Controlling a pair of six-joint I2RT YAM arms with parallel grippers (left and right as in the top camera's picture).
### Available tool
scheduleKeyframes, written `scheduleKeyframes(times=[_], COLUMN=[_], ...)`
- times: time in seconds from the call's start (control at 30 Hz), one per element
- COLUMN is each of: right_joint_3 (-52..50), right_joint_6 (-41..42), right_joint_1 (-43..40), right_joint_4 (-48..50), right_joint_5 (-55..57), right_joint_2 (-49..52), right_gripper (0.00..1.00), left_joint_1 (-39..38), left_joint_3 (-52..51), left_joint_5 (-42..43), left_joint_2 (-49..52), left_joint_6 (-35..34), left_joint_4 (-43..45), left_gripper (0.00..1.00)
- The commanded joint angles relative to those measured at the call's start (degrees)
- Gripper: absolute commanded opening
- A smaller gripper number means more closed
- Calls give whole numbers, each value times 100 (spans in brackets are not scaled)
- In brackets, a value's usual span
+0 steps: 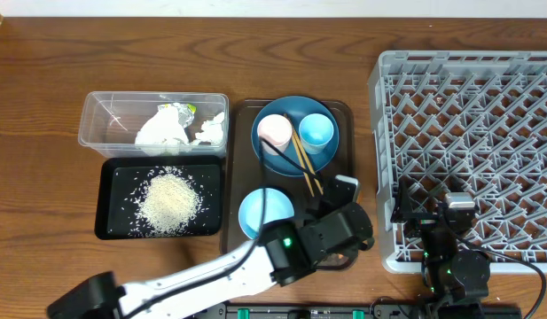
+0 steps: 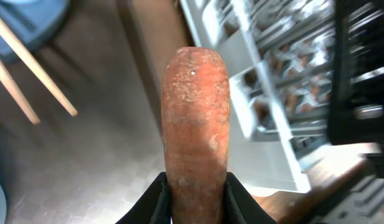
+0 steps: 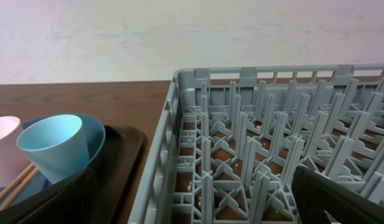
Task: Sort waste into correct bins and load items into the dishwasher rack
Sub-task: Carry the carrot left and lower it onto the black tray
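Table, overhead: dark wood-grain table [image 1: 42, 89] carries two bins at left, a brown serving tray [image 1: 240, 159] at centre and the grey dishwasher rack [image 1: 375, 133] at right.
Bins, overhead: the clear tub [image 1: 96, 106] holds crumpled white napkins [image 1: 167, 128]. The black tray [image 1: 109, 173], just in front of it, holds a heap of rice [image 1: 169, 202] with loose grains scattered around.
Serving tray, overhead: a dark blue plate [image 1: 295, 105] bears the pink cup [image 1: 274, 130] and the light blue cup [image 1: 316, 130] side by side. The chopsticks [image 1: 302, 159] lie across its near rim. A small light blue bowl [image 1: 262, 213] sits at the tray's near end.
Arms, overhead: the left tool [image 1: 344, 190] hangs over the serving tray's near right corner, its load hidden from above. The right tool [image 1: 431, 206] is over the rack's near left corner.
Left wrist: the orange carrot [image 2: 196, 124] is pinched between the left tool's two dark fingers, set narrow, its blunt tip pointing away. It is over the brown tray, with the chopsticks to the left and the rack's wall to the right.
Right wrist: the right tool is spread wide, one dark finger at each lower corner, with the rack's pegs below. Both cups stand on the plate at left, and a pale wall [image 3: 179, 37] runs behind.
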Motion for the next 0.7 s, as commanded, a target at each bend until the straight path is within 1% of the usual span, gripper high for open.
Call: scheduleKeyframes(times=[0.0,0.1,0.23,0.27,0.57,0.67], right_joint_3=[-9,-9,-9,-9,-9,-9], right_joint_6=[-33,-33,-33,-33,-33,-33], right_joint_1=[48,48,48,48,48,48], right_joint_4=[-17,-17,-17,-17,-17,-17], right_joint_5=[37,37,37,37,37,37], right_joint_2=[0,0,0,0,0,0], right_gripper=[99,99,99,99,99,99], left_joint_1=[173,420,1060,1266,3082,3705], left_joint_3=[85,85,85,85,85,83], left_joint_5=[-177,-227,-330,-330,-328,-328], left_joint_2=[-380,-667,-1069,-1154,-1526,-1523], left_joint_6=[35,35,24,24,-22,-365], left_joint_4=[-46,-151,-608,-748,-2022,-2553], left_gripper=[21,21,18,15,15,14])
